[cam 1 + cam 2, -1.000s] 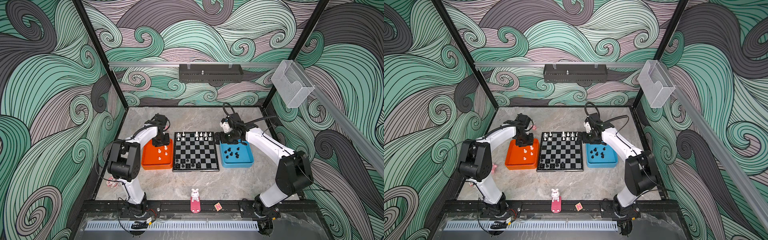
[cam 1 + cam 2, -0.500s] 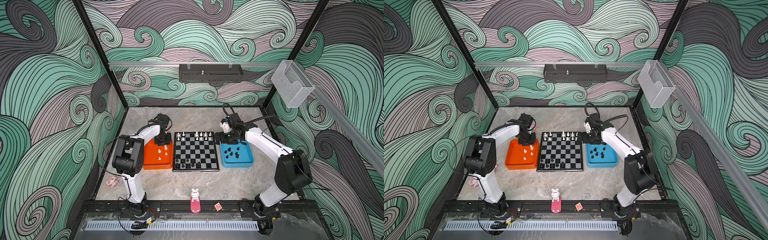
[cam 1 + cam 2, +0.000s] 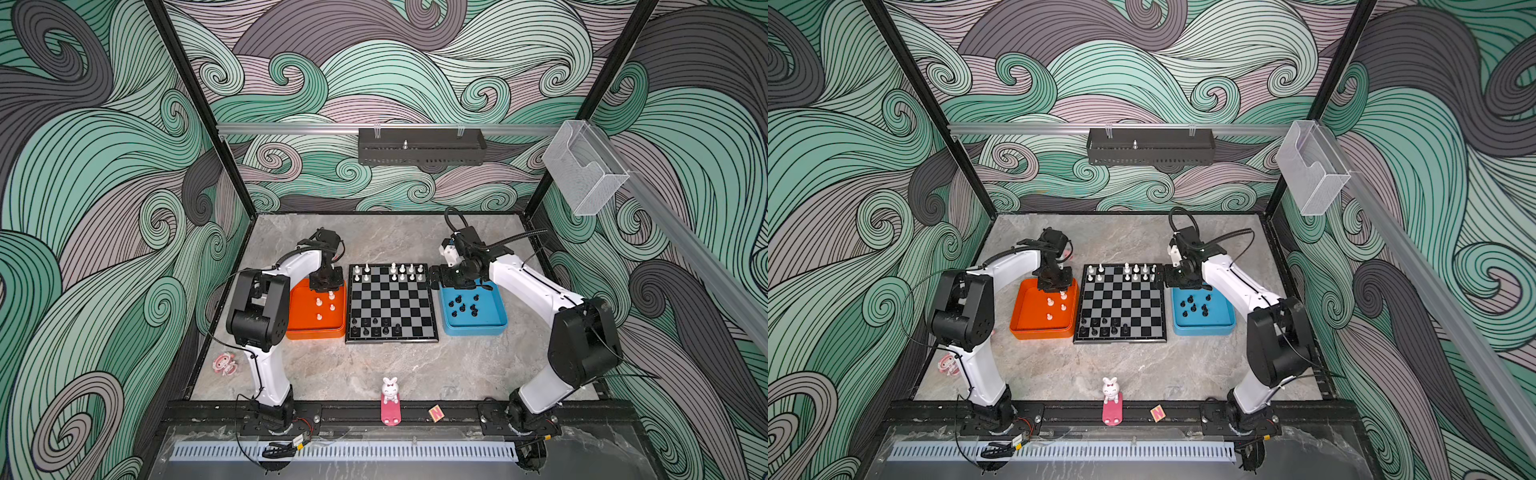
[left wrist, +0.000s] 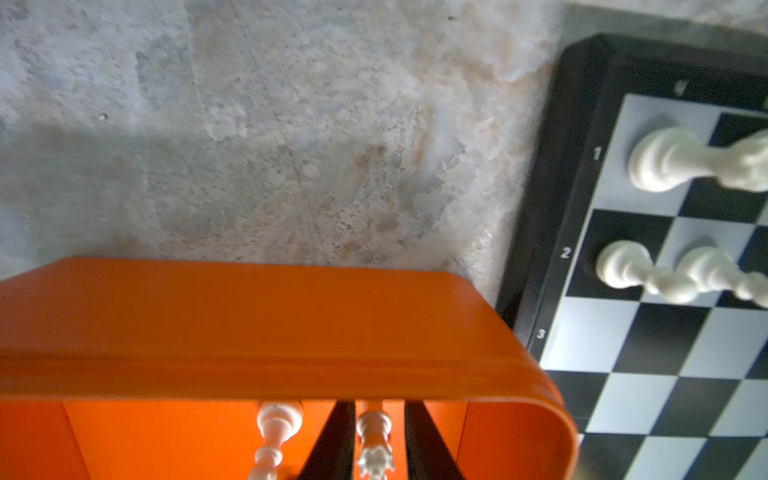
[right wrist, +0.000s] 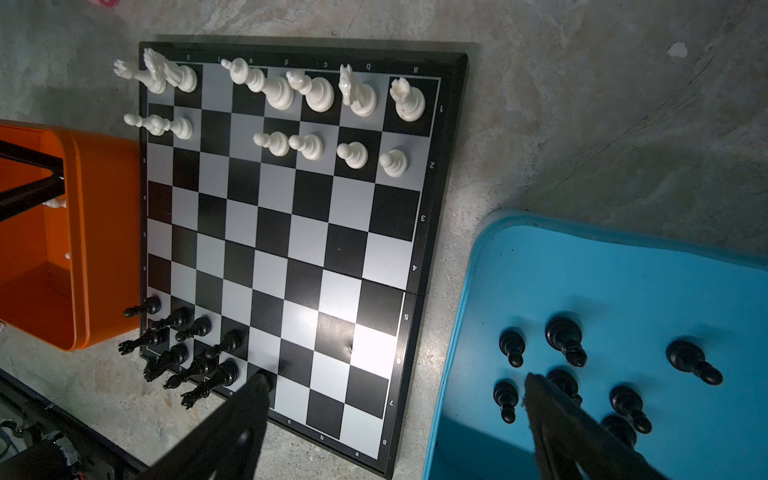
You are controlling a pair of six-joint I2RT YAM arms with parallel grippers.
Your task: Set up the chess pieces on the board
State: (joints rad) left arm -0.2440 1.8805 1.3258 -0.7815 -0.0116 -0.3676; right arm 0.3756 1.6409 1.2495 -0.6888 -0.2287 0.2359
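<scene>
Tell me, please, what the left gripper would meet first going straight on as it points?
Likely the floor of the orange tray: the left gripper points down into it, fingers either side of a white chess piece; depth unclear.

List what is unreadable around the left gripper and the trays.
- Left gripper: whether its jaws touch the white piece between them; left wrist view, orange tray rim hides the fingertips.
- Both top views: its own wrist covers its fingers.
- Black pieces in blue tray: kinds too small in top views; right gripper partly covers one, right wrist view.
</scene>
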